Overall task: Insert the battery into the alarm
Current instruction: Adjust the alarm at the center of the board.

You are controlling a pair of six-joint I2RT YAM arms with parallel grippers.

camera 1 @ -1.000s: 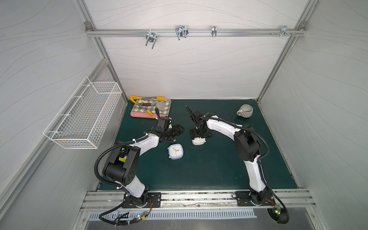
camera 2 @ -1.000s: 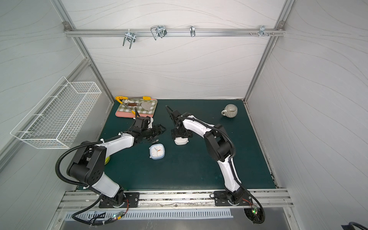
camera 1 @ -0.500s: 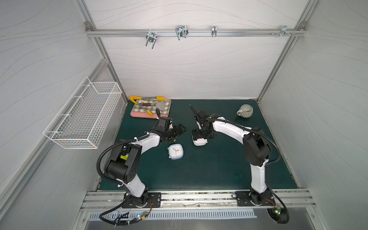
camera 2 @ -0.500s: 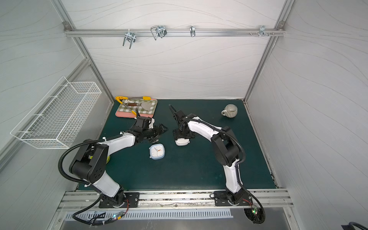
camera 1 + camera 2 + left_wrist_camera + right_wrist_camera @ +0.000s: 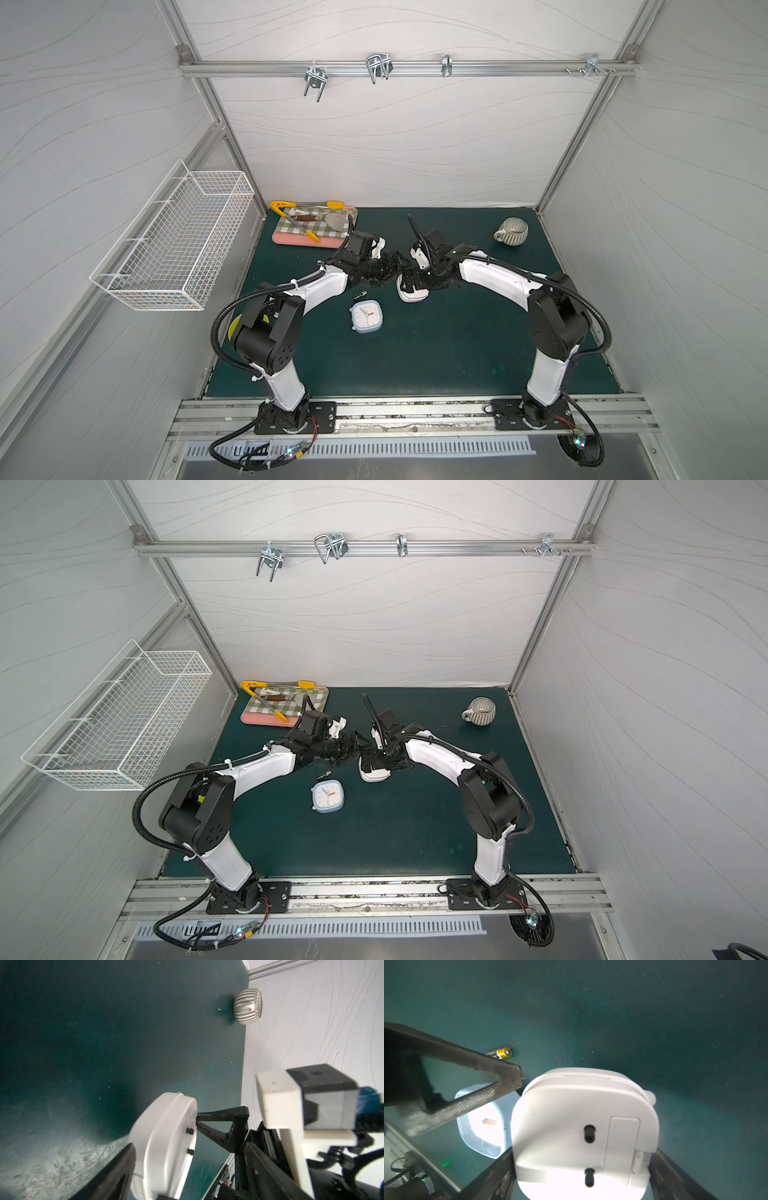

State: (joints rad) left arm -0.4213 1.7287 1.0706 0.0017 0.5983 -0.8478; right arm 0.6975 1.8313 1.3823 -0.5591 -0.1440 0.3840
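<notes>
Green mat is covering the floor of a white-walled booth, and my two arms are meeting nose to nose at the middle of the frame in both top views.

My right gripper is standing wide and gripping the white alarm by its two sides. In the right wrist view my fingers are pressing in from the lower corners of the frame, and the alarm is filling the lower middle with its back facing the camera. That back is showing two black knobs and a battery door that is sitting closed. In a top view the alarm is tilting, and I cannot tell whether its lower edge is touching the mat.

My left gripper is hanging just left of the alarm with jaws apart, holding nothing. One left finger is ending just beside the alarm's rim.

The battery is lying loose on the mat, left of the alarm and just above the blue clock, which is lying face up. A striped cup is standing at the upper right of the mat, a board with utensils at the upper left, and a wire basket is hanging on the left wall.
</notes>
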